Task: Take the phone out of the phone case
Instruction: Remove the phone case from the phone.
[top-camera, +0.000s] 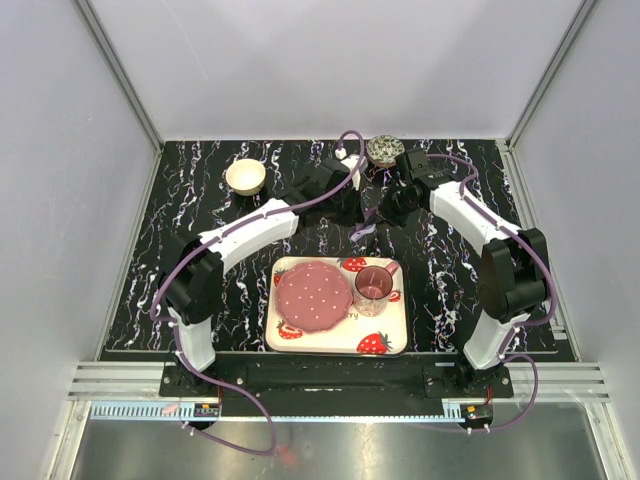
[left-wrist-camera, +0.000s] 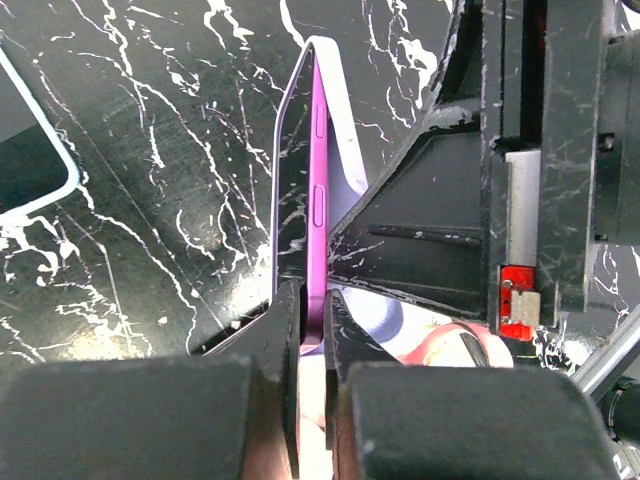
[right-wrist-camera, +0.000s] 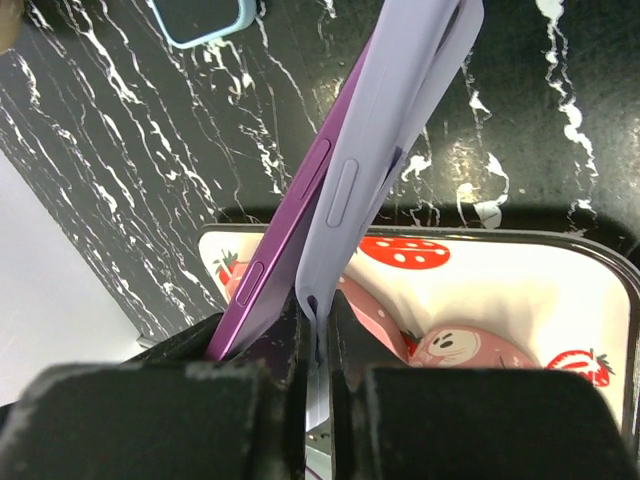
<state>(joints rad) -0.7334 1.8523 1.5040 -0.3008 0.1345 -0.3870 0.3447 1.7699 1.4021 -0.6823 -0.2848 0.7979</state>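
A purple phone (left-wrist-camera: 318, 200) stands on edge above the table, partly out of a soft pale-lilac phone case (left-wrist-camera: 345, 150). My left gripper (left-wrist-camera: 315, 330) is shut on the phone's lower edge. In the right wrist view the phone (right-wrist-camera: 290, 220) leans away from the lilac case (right-wrist-camera: 400, 100). My right gripper (right-wrist-camera: 315, 320) is shut on the case's thin edge. In the top view both grippers meet at the back middle, left (top-camera: 340, 200) and right (top-camera: 392, 207), with a lilac strip (top-camera: 362, 229) showing between them.
A sky-blue rimmed phone-sized shell (right-wrist-camera: 205, 18) lies flat on the table; it also shows in the left wrist view (left-wrist-camera: 35, 150). A strawberry tray (top-camera: 330, 342) holds a pink plate (top-camera: 313, 297) and a cup (top-camera: 373, 288). A cream bowl (top-camera: 245, 176) and a small dish (top-camera: 382, 150) stand at the back.
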